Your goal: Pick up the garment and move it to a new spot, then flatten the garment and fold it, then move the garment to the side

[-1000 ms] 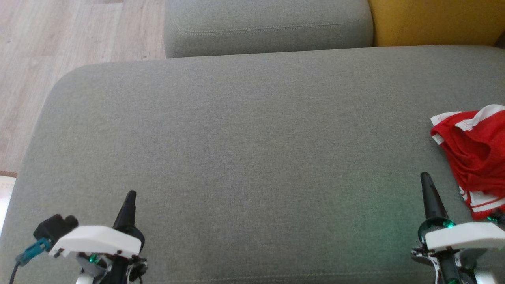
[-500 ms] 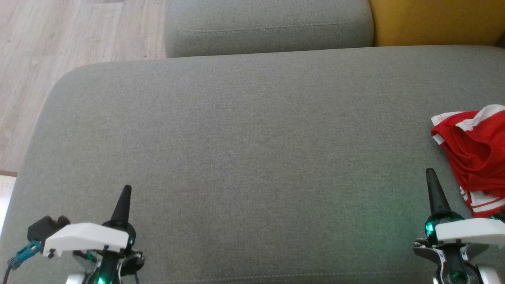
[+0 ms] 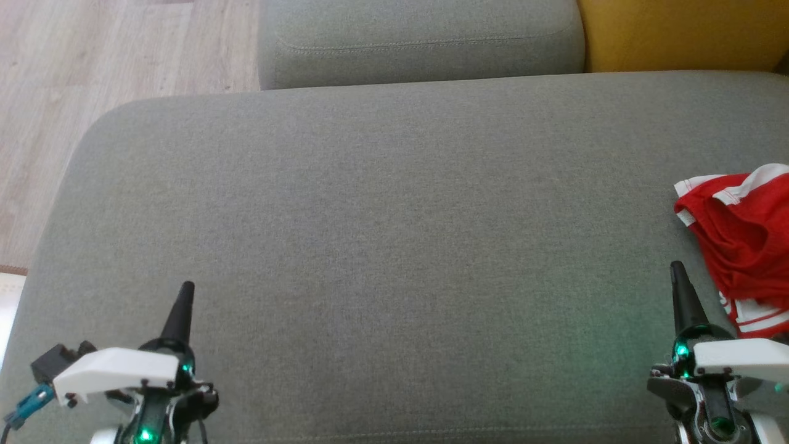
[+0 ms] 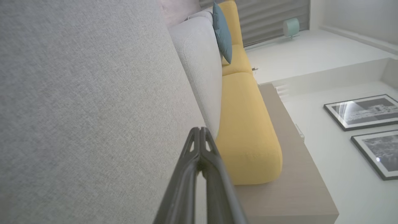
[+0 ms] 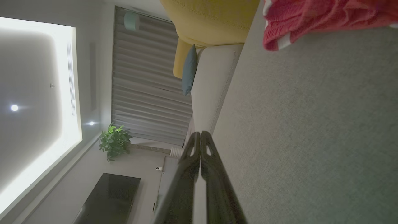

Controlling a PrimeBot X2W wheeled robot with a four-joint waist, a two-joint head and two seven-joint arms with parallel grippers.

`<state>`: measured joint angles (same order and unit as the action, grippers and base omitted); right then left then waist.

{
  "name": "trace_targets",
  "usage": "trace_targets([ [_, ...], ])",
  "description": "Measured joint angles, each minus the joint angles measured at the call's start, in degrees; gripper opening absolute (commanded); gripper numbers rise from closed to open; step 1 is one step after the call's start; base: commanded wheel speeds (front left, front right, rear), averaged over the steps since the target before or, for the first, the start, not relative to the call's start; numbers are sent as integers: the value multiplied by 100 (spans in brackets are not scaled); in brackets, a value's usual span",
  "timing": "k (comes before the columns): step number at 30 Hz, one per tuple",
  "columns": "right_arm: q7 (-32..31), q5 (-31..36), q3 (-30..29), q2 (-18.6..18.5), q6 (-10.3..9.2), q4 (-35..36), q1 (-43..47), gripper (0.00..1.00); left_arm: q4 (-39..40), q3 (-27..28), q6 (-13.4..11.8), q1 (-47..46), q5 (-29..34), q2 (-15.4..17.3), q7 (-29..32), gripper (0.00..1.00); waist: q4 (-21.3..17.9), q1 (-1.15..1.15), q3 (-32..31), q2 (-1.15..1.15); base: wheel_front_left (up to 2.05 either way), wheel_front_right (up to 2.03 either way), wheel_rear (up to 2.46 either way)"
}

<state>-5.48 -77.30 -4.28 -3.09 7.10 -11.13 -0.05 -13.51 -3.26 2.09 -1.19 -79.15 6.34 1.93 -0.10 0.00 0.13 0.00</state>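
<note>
Crumpled red garment with white trim (image 3: 743,240) is lying bunched at grey fabric cushion's (image 3: 394,216) right edge, just beside right gripper (image 3: 678,269); it and left gripper (image 3: 185,287) are hovering pinched closed, empty, likely leaving mid-cushion free as workspace

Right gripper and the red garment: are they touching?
Apart. The right wrist view shows bare grey cushion between the shut right gripper and the red garment.

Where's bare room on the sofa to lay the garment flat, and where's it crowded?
Free: the whole middle and left of the seat cushion, from the left gripper across to the right gripper and back to the back cushion. Crowded: the right edge, where the red garment lies bunched just beside the right gripper.
</note>
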Motion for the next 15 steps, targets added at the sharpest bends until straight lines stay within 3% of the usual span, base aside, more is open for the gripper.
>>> trace_targets([
  [15,41,-915,-71,-5,0,-270,-120,0,-126,357,300,-73,-794,-169,178,0,6,0,3,0,0,0,0],
])
